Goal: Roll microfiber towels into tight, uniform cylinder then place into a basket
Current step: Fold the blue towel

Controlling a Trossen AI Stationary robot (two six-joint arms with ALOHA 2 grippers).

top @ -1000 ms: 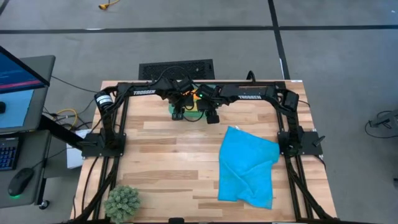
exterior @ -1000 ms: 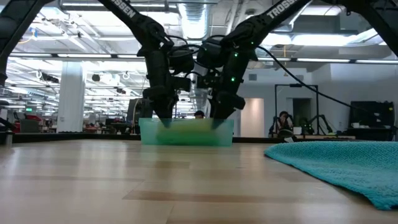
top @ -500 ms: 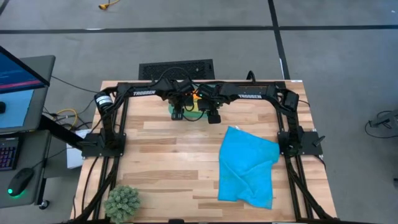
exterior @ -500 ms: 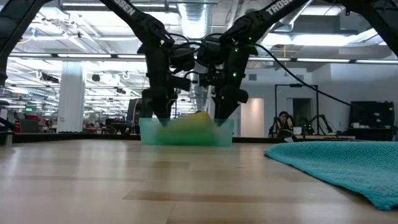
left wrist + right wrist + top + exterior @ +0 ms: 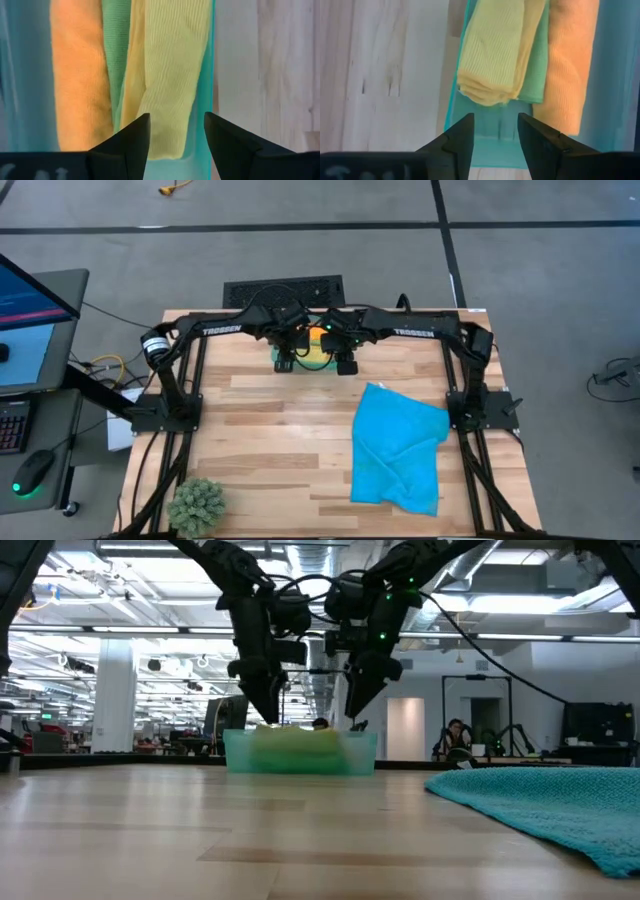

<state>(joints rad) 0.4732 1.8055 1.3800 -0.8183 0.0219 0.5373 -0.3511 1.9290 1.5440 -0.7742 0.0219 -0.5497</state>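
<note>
The teal basket point(image 5: 312, 360) point(image 5: 300, 753) stands on the table near its far edge. Three rolled towels lie side by side in it: orange point(image 5: 77, 70), green point(image 5: 116, 50) and yellow point(image 5: 170, 65). The yellow roll lies against the basket's near wall point(image 5: 485, 142). My left gripper point(image 5: 176, 116) point(image 5: 268, 712) hangs open just above the basket's left end. My right gripper point(image 5: 495, 116) point(image 5: 355, 708) hangs open above its right end. Both point steeply down and have nothing between their fingers. The blue towel point(image 5: 400, 445) point(image 5: 560, 805) lies spread and rumpled on the table at the right.
A spiky green plant ball point(image 5: 197, 505) sits at the table's near left corner. Bare wood lies between the basket and the near edge, left of the blue towel. The arms' frames stand along both side edges.
Both grippers have risen out of the basket and now hang clear above its rim. The yellow roll has stayed behind in the basket beside the green one.
</note>
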